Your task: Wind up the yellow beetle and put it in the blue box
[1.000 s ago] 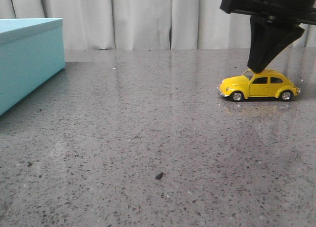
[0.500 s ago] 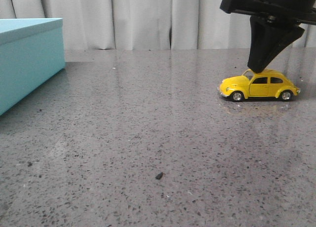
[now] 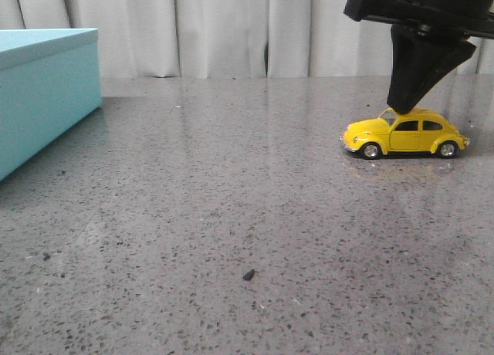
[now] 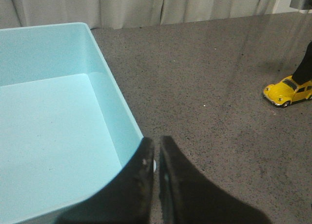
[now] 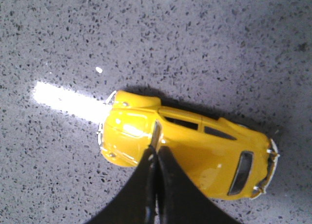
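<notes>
The yellow beetle (image 3: 405, 133) stands on its wheels on the grey table at the right, nose to the left. My right gripper (image 3: 403, 108) is shut, pointing straight down, with its tips at the car's roof by the windscreen. In the right wrist view the shut gripper (image 5: 157, 151) lies over the beetle (image 5: 204, 156). The blue box (image 3: 46, 92) stands at the far left. In the left wrist view it (image 4: 114, 102) is open, without a lid, and empty inside. My left gripper (image 4: 157, 143) is shut and empty beside the box's near corner. The beetle (image 4: 287, 91) shows far off.
A small dark speck (image 3: 248, 275) lies on the speckled grey table (image 3: 231, 185) in the middle foreground. A pale curtain (image 3: 231, 31) hangs behind the table's far edge.
</notes>
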Controlling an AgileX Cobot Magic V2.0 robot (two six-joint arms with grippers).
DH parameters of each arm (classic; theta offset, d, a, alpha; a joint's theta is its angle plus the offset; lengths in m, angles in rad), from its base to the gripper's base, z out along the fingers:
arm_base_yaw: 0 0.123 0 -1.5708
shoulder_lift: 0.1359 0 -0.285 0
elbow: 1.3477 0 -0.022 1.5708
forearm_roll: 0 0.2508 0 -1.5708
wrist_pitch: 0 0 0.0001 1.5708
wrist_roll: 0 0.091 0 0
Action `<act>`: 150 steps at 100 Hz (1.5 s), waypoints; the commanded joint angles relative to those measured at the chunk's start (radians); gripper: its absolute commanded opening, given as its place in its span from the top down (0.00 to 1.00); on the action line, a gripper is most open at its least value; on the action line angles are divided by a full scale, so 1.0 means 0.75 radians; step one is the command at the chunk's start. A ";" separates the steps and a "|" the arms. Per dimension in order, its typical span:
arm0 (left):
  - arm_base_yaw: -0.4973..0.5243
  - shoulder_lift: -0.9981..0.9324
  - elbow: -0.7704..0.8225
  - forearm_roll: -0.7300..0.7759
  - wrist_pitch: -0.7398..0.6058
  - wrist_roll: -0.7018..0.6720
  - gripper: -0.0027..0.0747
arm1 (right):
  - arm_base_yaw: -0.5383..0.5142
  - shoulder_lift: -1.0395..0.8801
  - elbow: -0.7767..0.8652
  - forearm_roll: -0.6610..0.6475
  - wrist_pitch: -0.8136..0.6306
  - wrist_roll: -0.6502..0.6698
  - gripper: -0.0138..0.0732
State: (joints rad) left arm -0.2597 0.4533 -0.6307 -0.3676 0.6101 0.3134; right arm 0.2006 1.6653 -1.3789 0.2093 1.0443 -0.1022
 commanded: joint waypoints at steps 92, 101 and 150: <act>-0.011 0.016 -0.038 -0.025 -0.072 -0.001 0.99 | -0.156 -0.028 -0.028 -0.220 0.123 0.015 0.90; -0.011 0.016 -0.038 -0.025 -0.072 -0.001 0.99 | -0.185 -0.028 -0.028 -0.230 0.132 0.015 0.90; -0.011 0.016 -0.038 -0.025 -0.072 -0.001 0.99 | -0.196 -0.264 -0.028 -0.133 0.024 0.015 0.90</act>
State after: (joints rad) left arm -0.2597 0.4533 -0.6307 -0.3676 0.6179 0.3134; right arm 0.0585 1.5993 -1.3728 0.0810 1.1115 -0.0889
